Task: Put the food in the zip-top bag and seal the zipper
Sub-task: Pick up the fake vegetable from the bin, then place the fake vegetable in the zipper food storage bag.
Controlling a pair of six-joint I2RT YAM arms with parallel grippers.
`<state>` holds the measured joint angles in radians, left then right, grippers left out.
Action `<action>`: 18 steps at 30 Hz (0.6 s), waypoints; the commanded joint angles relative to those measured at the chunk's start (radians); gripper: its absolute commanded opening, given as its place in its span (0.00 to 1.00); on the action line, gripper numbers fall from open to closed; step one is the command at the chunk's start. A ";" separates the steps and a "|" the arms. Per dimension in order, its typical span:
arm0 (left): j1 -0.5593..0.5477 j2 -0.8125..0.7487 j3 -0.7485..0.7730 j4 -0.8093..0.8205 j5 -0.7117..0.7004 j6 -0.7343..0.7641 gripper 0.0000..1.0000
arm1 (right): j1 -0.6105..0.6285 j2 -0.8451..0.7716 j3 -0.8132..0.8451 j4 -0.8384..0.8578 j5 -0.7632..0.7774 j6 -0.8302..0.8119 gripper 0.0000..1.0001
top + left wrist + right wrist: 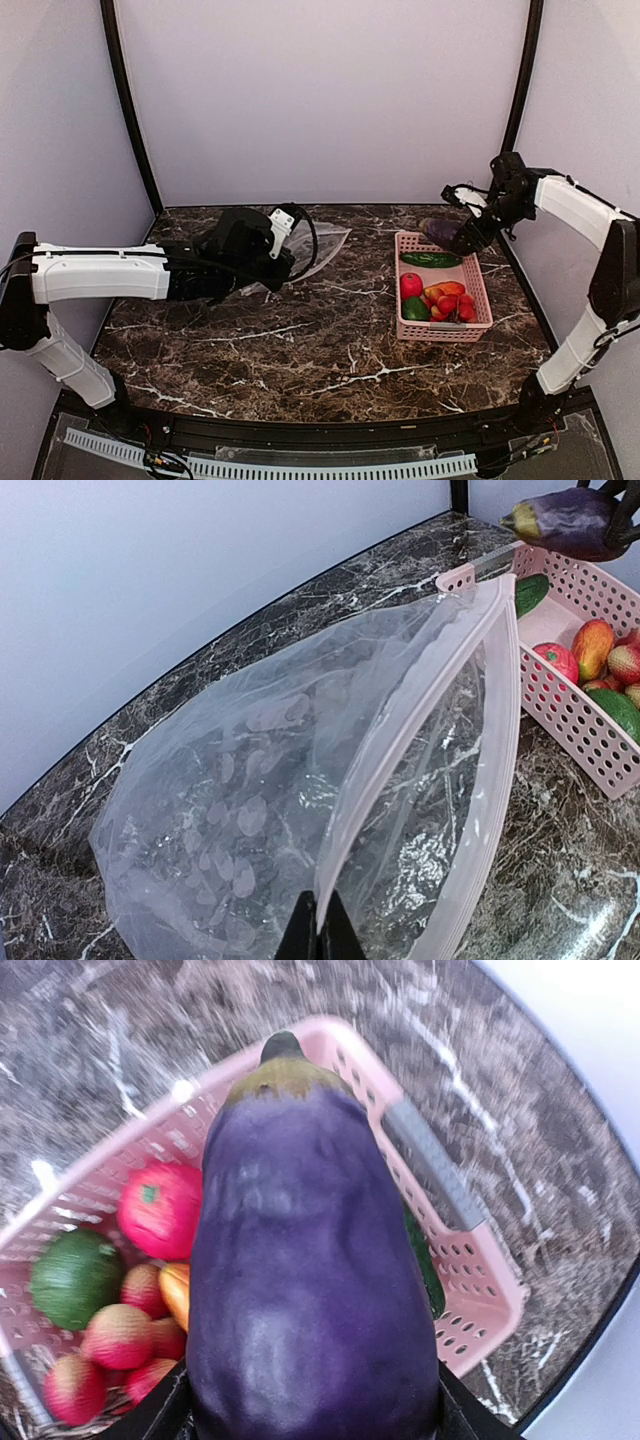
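The clear zip-top bag lies at the back of the table, left of the basket. My left gripper is shut on its upper lip and holds the mouth open, the whitish-pink zipper curving round the opening toward the basket. My right gripper is shut on the dark purple eggplant and holds it in the air over the far end of the pink basket. The eggplant also shows in the left wrist view. The green cucumber, a red fruit, a green piece and red and orange pieces lie in the basket.
The pink basket stands just right of the bag's mouth. Dark poles stand at the back corners, and the walls close in behind and at both sides. My left arm lies across the left of the marble table.
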<state>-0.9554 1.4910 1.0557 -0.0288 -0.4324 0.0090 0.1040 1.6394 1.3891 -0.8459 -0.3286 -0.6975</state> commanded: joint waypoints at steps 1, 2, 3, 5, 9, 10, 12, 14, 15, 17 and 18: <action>0.003 0.037 0.031 0.086 -0.063 -0.091 0.01 | 0.011 -0.130 0.001 -0.052 -0.161 0.063 0.43; 0.002 0.059 0.055 0.090 -0.072 -0.110 0.01 | 0.019 -0.150 0.001 -0.063 -0.190 0.071 0.42; 0.003 0.069 0.069 0.093 -0.089 -0.117 0.01 | 0.029 -0.165 0.001 -0.072 -0.221 0.082 0.42; 0.003 0.105 0.110 0.099 -0.112 -0.139 0.01 | 0.056 -0.191 0.004 -0.097 -0.278 0.100 0.40; 0.003 0.179 0.186 0.100 -0.137 -0.173 0.01 | 0.124 -0.214 0.012 -0.129 -0.388 0.146 0.38; 0.001 0.202 0.211 0.095 -0.138 -0.185 0.01 | 0.143 -0.215 0.021 -0.142 -0.414 0.153 0.38; 0.000 0.228 0.241 0.093 -0.140 -0.201 0.01 | 0.173 -0.207 0.035 -0.161 -0.480 0.179 0.37; 0.000 0.247 0.257 0.102 -0.134 -0.213 0.01 | 0.196 -0.185 0.052 -0.170 -0.551 0.227 0.36; -0.001 0.252 0.260 0.105 -0.126 -0.215 0.01 | 0.205 -0.170 0.062 -0.176 -0.579 0.243 0.35; -0.006 0.262 0.266 0.118 -0.121 -0.214 0.01 | 0.225 -0.135 0.078 -0.180 -0.629 0.273 0.35; -0.011 0.267 0.266 0.126 -0.121 -0.213 0.01 | 0.234 -0.116 0.088 -0.180 -0.643 0.288 0.34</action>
<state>-0.9562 1.7473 1.2930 0.0639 -0.5468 -0.1772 0.3084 1.4631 1.4281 -1.0019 -0.8211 -0.4999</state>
